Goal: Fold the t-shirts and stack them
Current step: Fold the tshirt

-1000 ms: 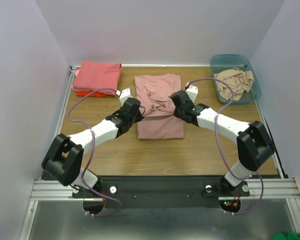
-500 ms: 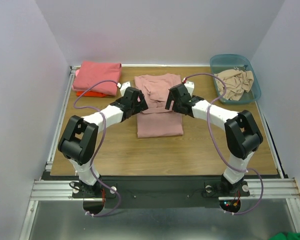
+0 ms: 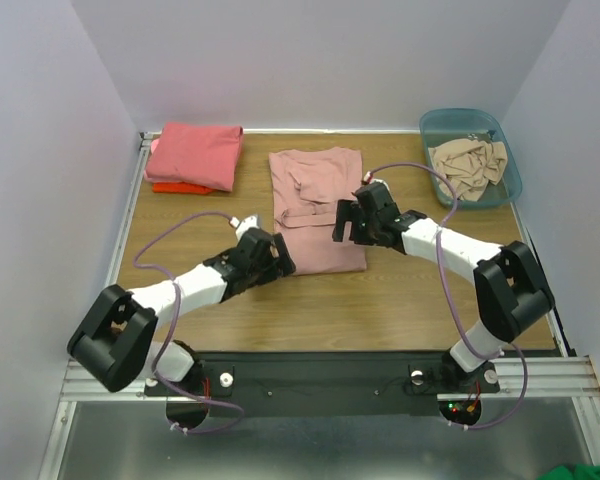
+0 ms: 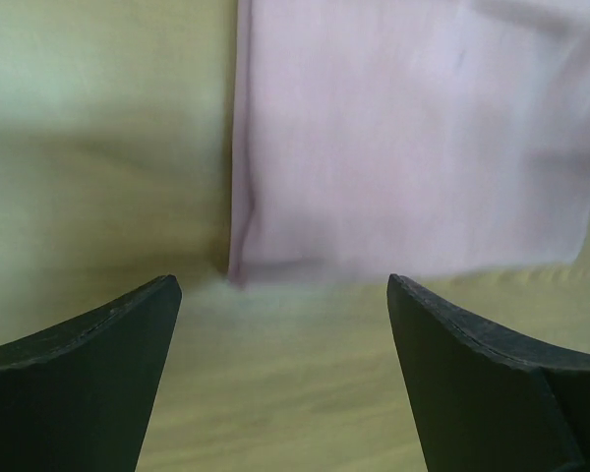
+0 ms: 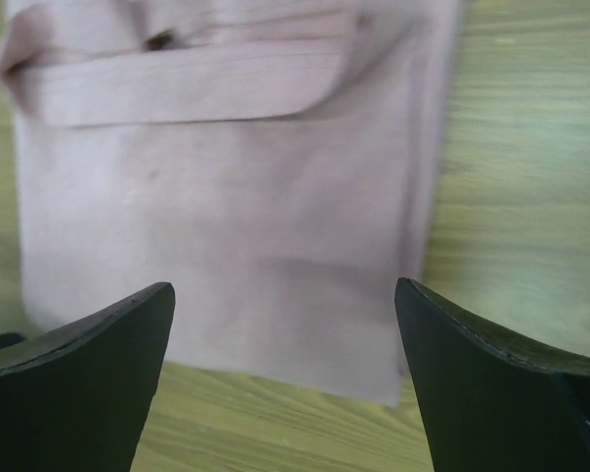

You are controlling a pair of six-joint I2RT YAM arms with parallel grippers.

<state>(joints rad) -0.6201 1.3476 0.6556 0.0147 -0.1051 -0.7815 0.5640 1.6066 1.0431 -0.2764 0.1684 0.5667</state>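
At the centre of the wooden table [image 3: 430, 290] a large dusty pink cotton t-shirt [image 3: 315, 200] is lying half folded; I am hovering my left pincer [image 4: 280, 295], wide, at its near left corner and my right pincer [image 5: 285, 295] likewise by its right edge, probably to lift the hem

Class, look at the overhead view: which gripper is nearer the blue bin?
Right. The right gripper is at the right edge of the dusty pink shirt, on the side of the blue bin. The left gripper is at the shirt's near-left corner, farther off.
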